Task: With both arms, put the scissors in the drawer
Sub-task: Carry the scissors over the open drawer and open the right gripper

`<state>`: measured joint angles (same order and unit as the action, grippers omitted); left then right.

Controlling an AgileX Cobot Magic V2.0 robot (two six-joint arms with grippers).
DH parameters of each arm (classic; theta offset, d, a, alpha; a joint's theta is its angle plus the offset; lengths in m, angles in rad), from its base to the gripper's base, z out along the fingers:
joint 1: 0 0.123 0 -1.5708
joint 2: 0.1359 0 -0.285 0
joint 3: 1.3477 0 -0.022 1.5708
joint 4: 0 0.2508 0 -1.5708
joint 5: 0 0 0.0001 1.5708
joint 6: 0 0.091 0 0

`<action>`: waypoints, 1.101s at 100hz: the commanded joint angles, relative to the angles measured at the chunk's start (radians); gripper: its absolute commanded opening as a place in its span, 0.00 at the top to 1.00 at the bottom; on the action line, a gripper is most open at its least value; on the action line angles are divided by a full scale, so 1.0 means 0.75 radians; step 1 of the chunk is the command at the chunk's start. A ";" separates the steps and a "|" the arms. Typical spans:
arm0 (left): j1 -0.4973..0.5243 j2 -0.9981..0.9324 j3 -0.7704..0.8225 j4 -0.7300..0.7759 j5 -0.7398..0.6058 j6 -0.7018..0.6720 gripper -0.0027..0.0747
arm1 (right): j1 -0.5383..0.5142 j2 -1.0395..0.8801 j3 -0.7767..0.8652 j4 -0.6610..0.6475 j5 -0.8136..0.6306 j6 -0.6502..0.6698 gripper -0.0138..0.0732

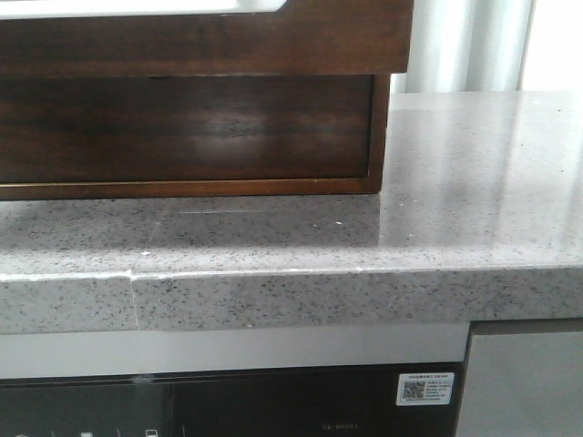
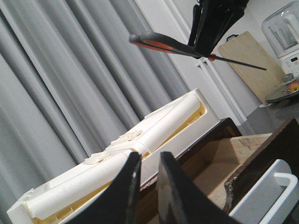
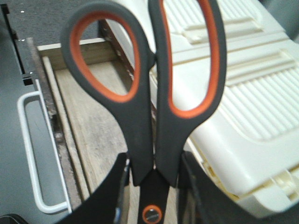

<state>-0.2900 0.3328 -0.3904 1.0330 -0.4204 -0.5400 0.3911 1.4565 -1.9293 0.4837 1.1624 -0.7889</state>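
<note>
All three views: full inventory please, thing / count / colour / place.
scissors: 1, grey handles with orange-lined loops, held in the air above the open drawer
drawer: 1, dark brown with a light wood floor, pulled open
handle: 1, white, on the drawer's front
case: 1, cream ribbed plastic, on top of the cabinet beside the drawer opening
countertop: 1, grey speckled stone, under the cabinet
cutting board: 1, light wood, leaning at the wall
left gripper: black, fingers nearly together, holding nothing
right gripper: black, clamped on the scissors near the pivot
</note>
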 commanded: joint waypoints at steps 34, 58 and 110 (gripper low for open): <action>-0.003 0.012 -0.037 -0.057 -0.040 -0.020 0.91 | 0.201 0.203 -0.043 -0.106 -0.150 -0.074 0.98; -0.003 0.012 -0.037 -0.057 -0.040 -0.020 0.91 | 0.208 0.291 -0.043 -0.109 -0.159 -0.118 0.98; -0.003 0.012 -0.037 -0.057 -0.040 -0.020 0.91 | 0.223 0.318 -0.043 -0.104 -0.132 -0.169 0.42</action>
<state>-0.2900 0.3328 -0.3904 1.0323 -0.4204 -0.5400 0.5591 1.7383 -1.9326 0.3818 1.1245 -0.9038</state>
